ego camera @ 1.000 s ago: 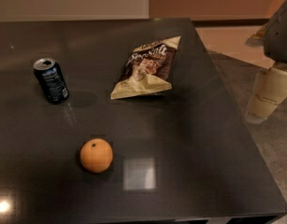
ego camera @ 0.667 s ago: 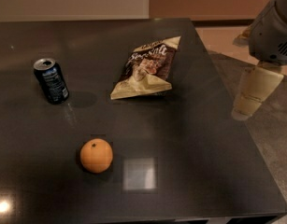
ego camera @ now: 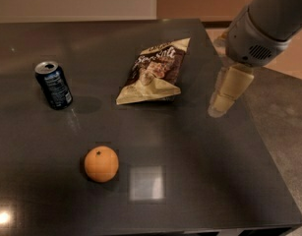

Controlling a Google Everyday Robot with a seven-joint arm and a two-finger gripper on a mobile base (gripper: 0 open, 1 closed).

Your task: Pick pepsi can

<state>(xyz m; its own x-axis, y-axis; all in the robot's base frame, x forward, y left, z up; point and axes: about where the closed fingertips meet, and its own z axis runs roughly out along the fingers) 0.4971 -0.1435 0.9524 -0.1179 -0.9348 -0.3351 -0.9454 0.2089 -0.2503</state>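
Note:
The pepsi can stands upright at the left of the dark table. It is dark blue with a silver top and white print. My gripper hangs from the grey arm at the right, above the table's right part. Its cream fingers point down and to the left. It is far right of the can, beyond the snack bag, and holds nothing.
A crinkled chip bag lies in the middle of the table, between the can and the gripper. An orange sits near the front left. The table's right edge runs just right of the gripper, with floor beyond.
The arm and gripper have moved left, from beyond the table's right edge to above the table. The can, bag and orange have not moved.

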